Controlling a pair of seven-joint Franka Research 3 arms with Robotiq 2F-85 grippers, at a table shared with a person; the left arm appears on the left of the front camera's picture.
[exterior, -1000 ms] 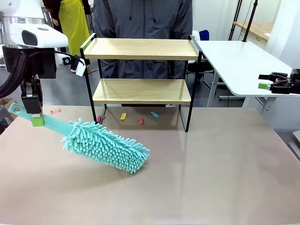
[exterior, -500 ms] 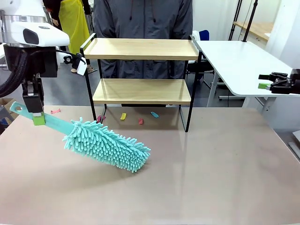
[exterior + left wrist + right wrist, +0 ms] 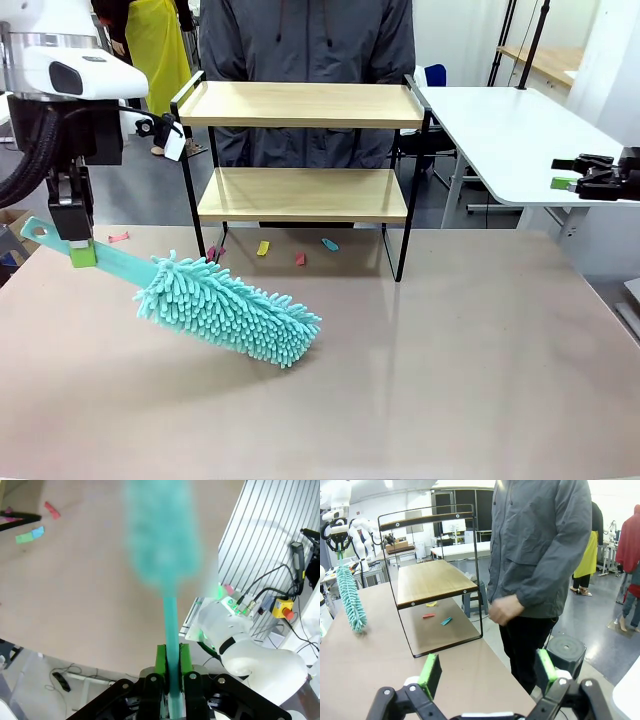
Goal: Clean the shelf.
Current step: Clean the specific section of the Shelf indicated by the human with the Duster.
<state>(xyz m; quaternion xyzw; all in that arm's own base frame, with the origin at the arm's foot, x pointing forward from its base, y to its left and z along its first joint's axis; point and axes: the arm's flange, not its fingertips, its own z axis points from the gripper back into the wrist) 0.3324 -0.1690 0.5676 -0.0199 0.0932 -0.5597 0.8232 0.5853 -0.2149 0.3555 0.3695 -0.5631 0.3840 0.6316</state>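
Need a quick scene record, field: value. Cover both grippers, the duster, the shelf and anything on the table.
left gripper: shut on the duster by its handle, left of the shelf
right gripper: open, empty, far right
duster: teal, tilted, fluffy head low over the table; contact unclear
shelf: upright, both boards bare
scraps: small coloured bits on the table under the shelf
person: standing behind the shelf

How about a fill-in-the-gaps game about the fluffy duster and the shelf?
The left hand grips the duster by its ____.
The shelf has ____ wooden boards.
The right hand is ____, holding nothing.
Missing words: handle, two, open.
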